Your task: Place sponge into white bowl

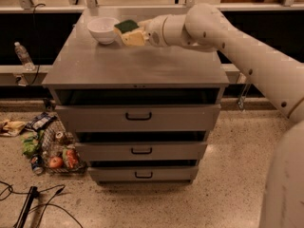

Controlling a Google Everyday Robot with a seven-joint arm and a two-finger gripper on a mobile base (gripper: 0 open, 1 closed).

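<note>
The sponge [126, 26], dark green on top with pale yellow foam below, is held in my cream-yellow gripper [131, 33] above the grey cabinet top [133, 63]. The gripper is shut on it. The white bowl [102, 30] stands at the back left of the cabinet top. The sponge hangs right beside the bowl's right rim, just to its right and slightly above it. My white arm [228, 37] reaches in from the right.
The cabinet has three drawers with dark handles [138, 116]. A water bottle [23, 56] stands on a ledge at the left. A wire basket with food items [52, 151] and cables [28, 208] lie on the floor at lower left.
</note>
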